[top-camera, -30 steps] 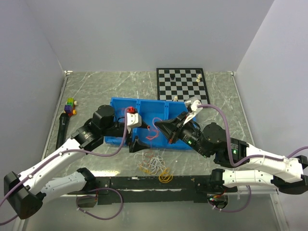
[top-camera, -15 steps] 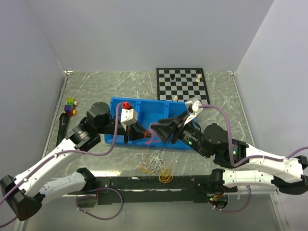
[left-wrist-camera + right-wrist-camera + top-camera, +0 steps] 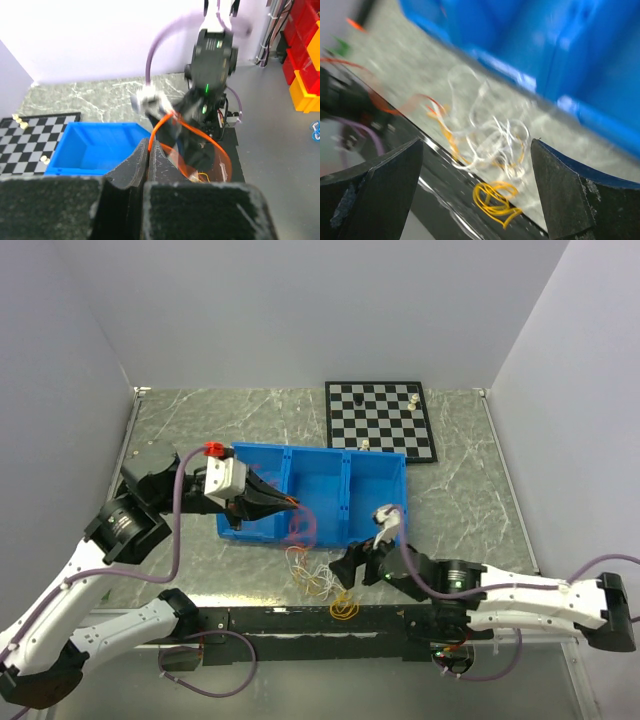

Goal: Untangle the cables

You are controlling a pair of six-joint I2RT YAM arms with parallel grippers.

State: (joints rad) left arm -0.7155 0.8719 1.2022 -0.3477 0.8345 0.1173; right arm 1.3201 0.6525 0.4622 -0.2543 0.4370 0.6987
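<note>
The cables point(image 3: 316, 577) lie as a small clump of white, orange and yellow loops on the table in front of the blue bin point(image 3: 365, 490), with a yellow coil point(image 3: 345, 608) by the black rail. My left gripper point(image 3: 290, 503) is shut on an orange-red cable point(image 3: 300, 527), which hangs in a loop over the bin's front wall. In the left wrist view the fingers point(image 3: 160, 160) pinch that orange cable point(image 3: 200, 141). My right gripper point(image 3: 347, 570) hovers open just right of the clump. Its wrist view shows white loops point(image 3: 495, 134) and the yellow coil point(image 3: 495, 202) between the wide jaws.
A chessboard point(image 3: 380, 418) with a few pieces lies behind the bin at the back right. A black rail point(image 3: 290, 622) runs along the near edge. Grey walls close the table on the left, back and right.
My left gripper shut on the orange-red cable and pulled back to the left with it. My right gripper let go, opened, and dropped from over the bin to the clump in front.
</note>
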